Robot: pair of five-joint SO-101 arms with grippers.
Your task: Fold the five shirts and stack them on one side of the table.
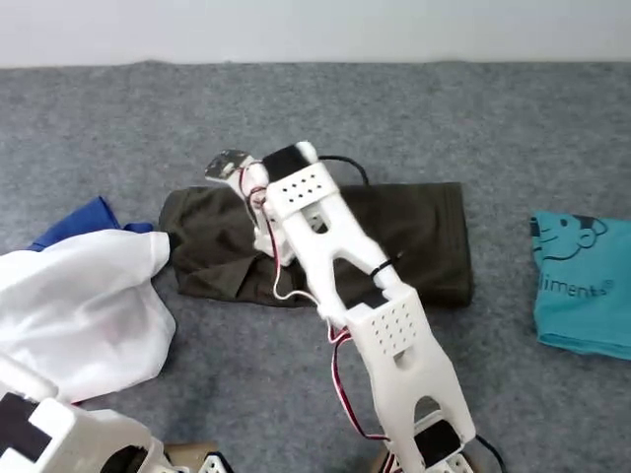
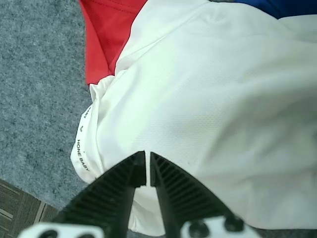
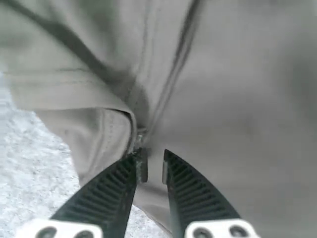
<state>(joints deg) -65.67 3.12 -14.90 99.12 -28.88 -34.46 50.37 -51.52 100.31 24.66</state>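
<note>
A dark olive shirt (image 1: 419, 236) lies partly folded mid-worktop (image 1: 414, 108), just beside a heap of shirts topped by a white shirt (image 1: 89, 296). The right end effector (image 3: 150, 154) is nearly closed and sits just over a seam at the olive shirt's edge. The left end effector (image 2: 147, 154) hangs closed and empty over the white shirt. The cloth looks light, limp and likely to sag, so hems and corners are probably the best holds.

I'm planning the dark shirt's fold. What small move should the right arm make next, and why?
Probably a slight lowering and closing of the right end effector, to take hold of the cloth: it sits at a seamed edge of the dark olive shirt, whose end there lies rumpled.
</note>
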